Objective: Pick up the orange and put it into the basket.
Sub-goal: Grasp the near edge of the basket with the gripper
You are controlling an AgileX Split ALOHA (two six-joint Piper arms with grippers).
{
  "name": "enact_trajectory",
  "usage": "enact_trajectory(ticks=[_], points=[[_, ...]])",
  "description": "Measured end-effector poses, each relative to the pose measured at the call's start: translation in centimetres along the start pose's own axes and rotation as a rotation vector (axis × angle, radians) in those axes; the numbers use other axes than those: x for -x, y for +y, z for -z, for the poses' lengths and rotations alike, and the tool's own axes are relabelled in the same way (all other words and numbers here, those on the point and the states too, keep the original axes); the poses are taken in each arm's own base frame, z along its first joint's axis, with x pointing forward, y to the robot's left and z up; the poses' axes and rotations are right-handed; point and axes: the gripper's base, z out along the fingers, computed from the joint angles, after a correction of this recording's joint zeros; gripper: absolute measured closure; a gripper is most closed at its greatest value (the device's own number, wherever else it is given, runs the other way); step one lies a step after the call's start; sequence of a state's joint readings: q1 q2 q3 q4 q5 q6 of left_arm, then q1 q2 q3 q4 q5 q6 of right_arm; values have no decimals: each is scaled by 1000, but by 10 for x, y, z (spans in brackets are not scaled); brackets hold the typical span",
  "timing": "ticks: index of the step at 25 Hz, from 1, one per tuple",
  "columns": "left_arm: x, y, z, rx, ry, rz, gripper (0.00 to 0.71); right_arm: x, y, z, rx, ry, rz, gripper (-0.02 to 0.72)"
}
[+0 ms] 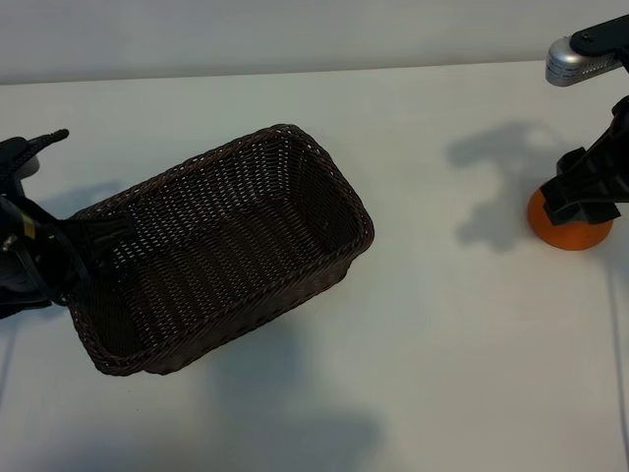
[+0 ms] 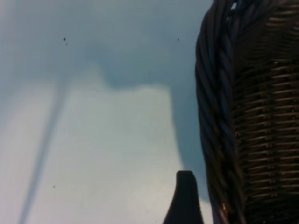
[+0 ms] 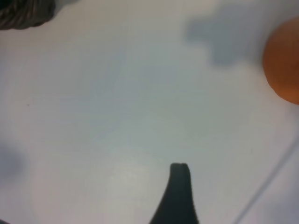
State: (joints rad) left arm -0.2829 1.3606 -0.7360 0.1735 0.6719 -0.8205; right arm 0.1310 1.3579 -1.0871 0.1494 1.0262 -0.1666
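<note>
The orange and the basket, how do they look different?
The orange is small, round and bright orange; the basket is far bigger, rectangular and dark brown. The orange has a smooth-looking skin, while the basket is woven wicker with a braided rim. The orange lies at the right gripper, the basket at the left gripper. Both rest on the white table, well apart.

This looks like a robot test room: a big plain white table (image 1: 432,374) against a bare pale wall (image 1: 295,29), with two black robot arms fixed at its sides
</note>
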Motion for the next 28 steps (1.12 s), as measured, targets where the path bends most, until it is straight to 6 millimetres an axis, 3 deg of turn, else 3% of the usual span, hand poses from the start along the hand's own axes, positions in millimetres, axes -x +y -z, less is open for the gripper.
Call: enact_trajectory(ticks=[7,22,28], points=[[0,14,-23,-13,9,34,118,0,0,0,0,1,0,108],[-1,2,-67,-61,127,9,134,0,0,0,0,0,0,108],[-2,2,-76,-45,156,7,142,0,0,0,0,0,0,108]])
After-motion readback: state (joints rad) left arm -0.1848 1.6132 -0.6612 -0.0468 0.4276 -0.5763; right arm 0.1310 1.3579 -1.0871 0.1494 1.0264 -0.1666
